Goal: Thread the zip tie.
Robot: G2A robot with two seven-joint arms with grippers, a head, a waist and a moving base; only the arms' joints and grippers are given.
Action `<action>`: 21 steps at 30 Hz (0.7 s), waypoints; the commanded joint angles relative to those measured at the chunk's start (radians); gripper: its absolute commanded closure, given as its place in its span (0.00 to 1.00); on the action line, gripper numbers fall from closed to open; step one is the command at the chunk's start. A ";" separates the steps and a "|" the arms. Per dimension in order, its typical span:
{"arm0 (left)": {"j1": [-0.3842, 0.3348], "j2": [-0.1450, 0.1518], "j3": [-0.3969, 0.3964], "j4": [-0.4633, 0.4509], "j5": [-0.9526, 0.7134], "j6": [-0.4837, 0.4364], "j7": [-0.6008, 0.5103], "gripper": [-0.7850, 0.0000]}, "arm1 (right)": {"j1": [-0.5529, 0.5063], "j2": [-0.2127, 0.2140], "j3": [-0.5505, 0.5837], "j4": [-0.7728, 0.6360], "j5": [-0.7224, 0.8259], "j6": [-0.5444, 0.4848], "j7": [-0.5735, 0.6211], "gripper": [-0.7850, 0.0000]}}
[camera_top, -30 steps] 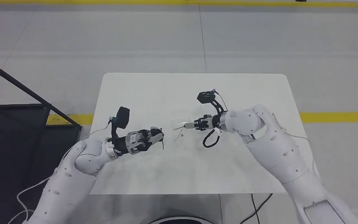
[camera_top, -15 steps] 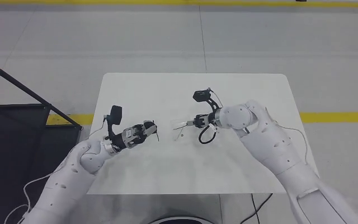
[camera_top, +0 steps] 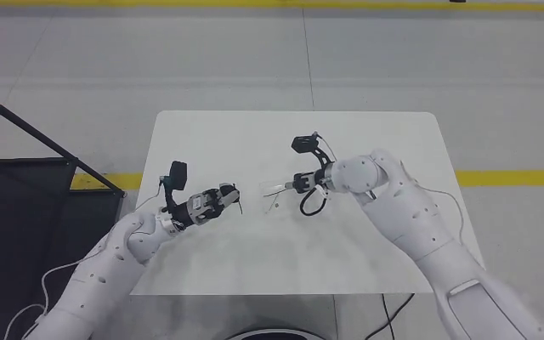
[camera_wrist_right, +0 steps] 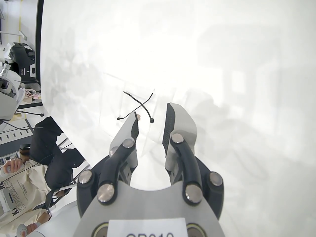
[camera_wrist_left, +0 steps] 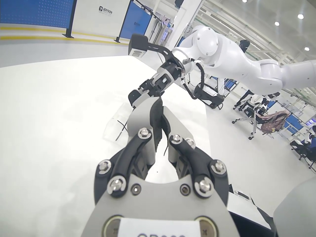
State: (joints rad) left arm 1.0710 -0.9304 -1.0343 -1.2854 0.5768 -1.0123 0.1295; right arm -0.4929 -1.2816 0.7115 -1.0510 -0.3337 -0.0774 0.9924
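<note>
Gripping a zip tie point(camera_wrist_left: 166, 146) in the left fingers point(camera_wrist_left: 141, 115)

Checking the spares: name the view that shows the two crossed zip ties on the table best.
Right wrist view: the crossed zip ties lie in plain sight just beyond the open right gripper. The left wrist view has them partly hidden behind the left gripper; in the top view they are faint dark lines.
</note>
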 commanded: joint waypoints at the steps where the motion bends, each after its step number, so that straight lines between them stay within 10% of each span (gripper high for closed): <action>1: 0.000 0.000 0.000 0.000 0.000 0.000 0.000 1.00 | 0.003 -0.003 0.000 0.010 0.004 -0.003 0.000 0.69; 21: 0.000 0.000 0.000 0.000 0.000 0.000 0.000 1.00 | -0.012 -0.012 0.032 0.044 0.020 -0.067 -0.022 0.93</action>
State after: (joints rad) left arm 1.0710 -0.9304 -1.0343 -1.2855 0.5767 -1.0123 0.1295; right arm -0.5037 -1.2945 0.7405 -1.0059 -0.3149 -0.1437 0.9729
